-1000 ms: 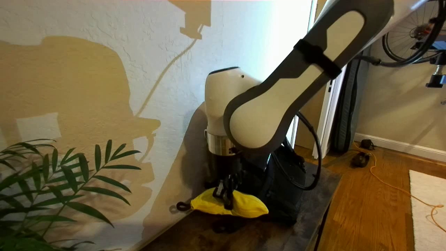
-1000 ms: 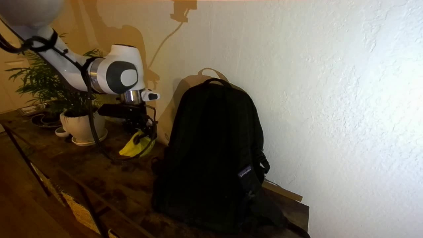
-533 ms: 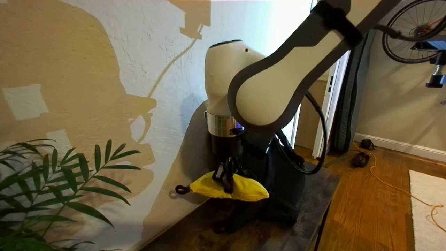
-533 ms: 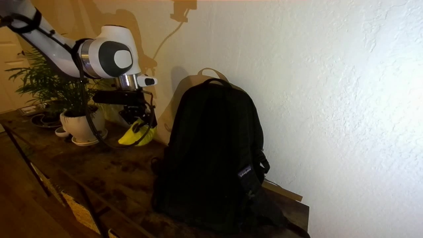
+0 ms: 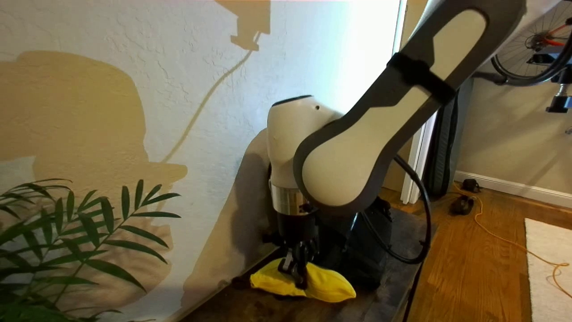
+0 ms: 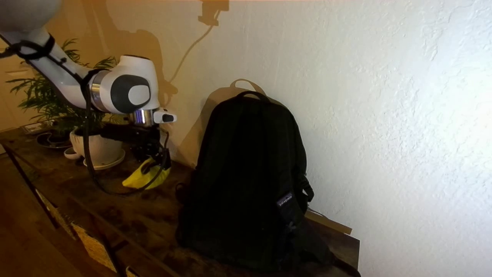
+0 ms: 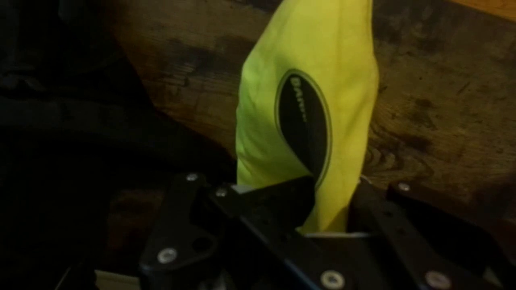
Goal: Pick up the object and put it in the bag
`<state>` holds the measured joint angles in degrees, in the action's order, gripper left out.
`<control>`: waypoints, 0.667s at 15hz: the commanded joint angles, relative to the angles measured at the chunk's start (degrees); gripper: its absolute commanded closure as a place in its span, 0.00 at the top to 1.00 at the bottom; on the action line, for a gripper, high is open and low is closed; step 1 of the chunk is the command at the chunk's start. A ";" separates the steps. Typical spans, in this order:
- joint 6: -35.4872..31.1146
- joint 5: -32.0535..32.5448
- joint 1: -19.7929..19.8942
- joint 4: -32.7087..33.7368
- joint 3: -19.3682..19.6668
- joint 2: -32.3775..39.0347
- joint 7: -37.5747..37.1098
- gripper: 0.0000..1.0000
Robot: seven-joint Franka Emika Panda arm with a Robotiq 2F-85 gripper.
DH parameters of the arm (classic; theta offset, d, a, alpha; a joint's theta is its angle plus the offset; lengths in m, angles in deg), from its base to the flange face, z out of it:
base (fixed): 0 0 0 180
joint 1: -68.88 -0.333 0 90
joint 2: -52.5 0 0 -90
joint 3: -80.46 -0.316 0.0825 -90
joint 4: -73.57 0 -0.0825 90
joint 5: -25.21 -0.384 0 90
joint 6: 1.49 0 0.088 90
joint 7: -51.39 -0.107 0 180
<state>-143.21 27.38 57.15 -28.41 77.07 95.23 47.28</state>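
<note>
While between fingers [image 7: 278, 201], yellow object [image 5: 321, 284] lengthwise outward from wall [image 5: 201, 147].

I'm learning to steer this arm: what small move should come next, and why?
I'd probably raise the gripper a little with its jaws closed. It pinches the yellow thing down near the table, beside the backpack, whose top handle stands well above that. More height would likely help before heading across, though the backpack's opening is not visible in these views.
</note>
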 commanded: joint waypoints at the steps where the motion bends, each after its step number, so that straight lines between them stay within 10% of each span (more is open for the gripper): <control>1: -2.75 -0.95 0.62 0.88 -1.04 3.16 -0.11 0.06; 10: -2.47 -1.48 0.58 6.89 -2.23 10.74 0.75 0.06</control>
<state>-145.76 26.49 57.15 -22.79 75.60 105.60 47.31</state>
